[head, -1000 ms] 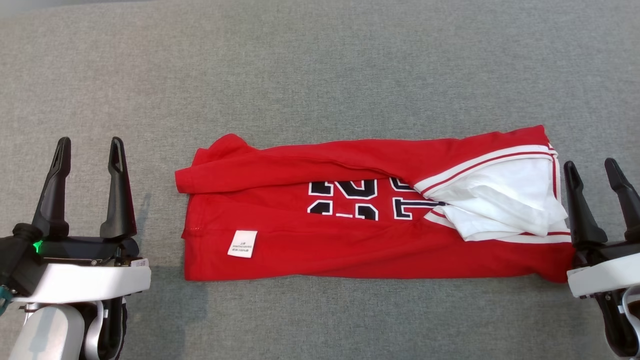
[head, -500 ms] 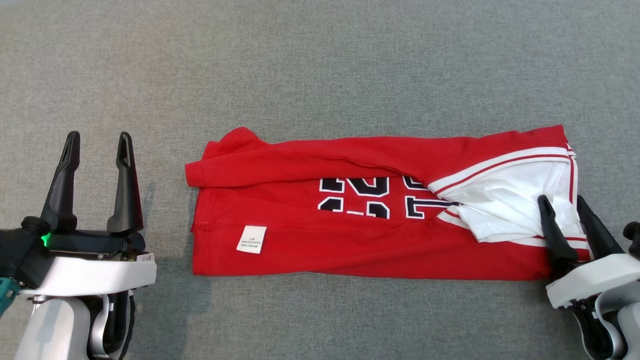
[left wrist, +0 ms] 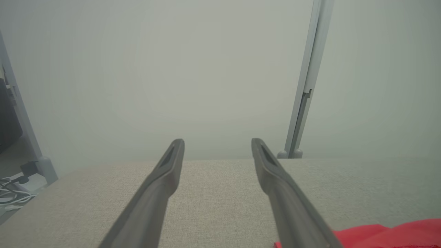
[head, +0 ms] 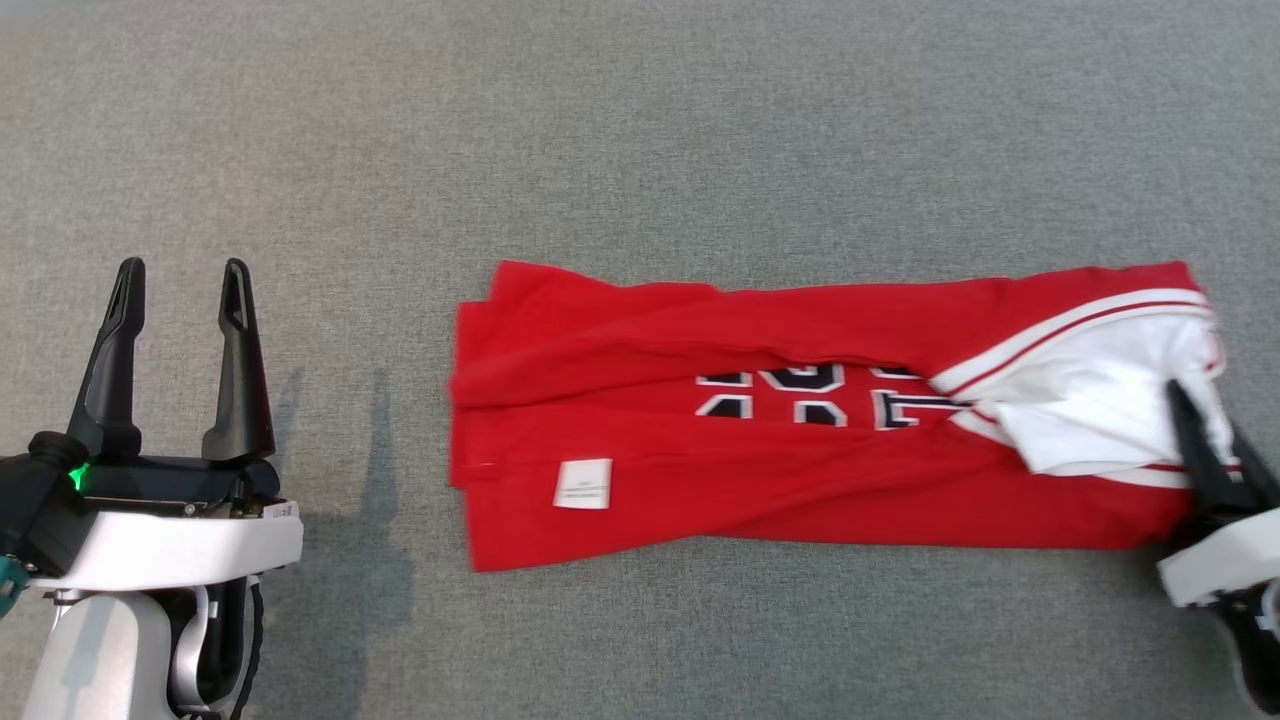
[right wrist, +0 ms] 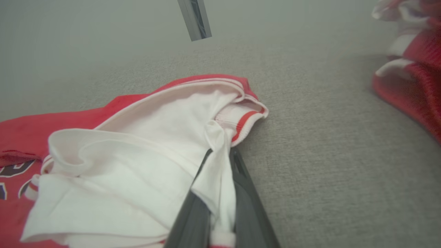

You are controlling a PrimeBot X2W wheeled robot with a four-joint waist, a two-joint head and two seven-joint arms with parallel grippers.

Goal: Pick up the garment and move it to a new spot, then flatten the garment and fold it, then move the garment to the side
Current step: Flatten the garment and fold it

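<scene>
A red jersey-knit garment [head: 800, 480] is lying folded into a long flat band on a grey woven cloth surface [head: 640, 150], right of centre in the head view. Black block characters [head: 800, 392] edged in white are peeking out mid-band, and a small square white label [head: 582, 484] is sitting near its left end. At the right end, soft white fabric with red-striped ribbed trim is spilling out in loose folds. The right gripper [head: 1200, 440] is pinching that white cloth (its wrist view shows a fold squeezed between the two dark tapered fingers [right wrist: 248, 206]). The left gripper [head: 180, 275] is hovering well apart to the left, prongs spread, nothing between them. Another red and white bundle [right wrist: 410, 69] is lying at the upper right of the right wrist view. A pale metal post [left wrist: 306, 86] is standing behind the surface, and cables [left wrist: 13, 199] are trailing off its left edge.
</scene>
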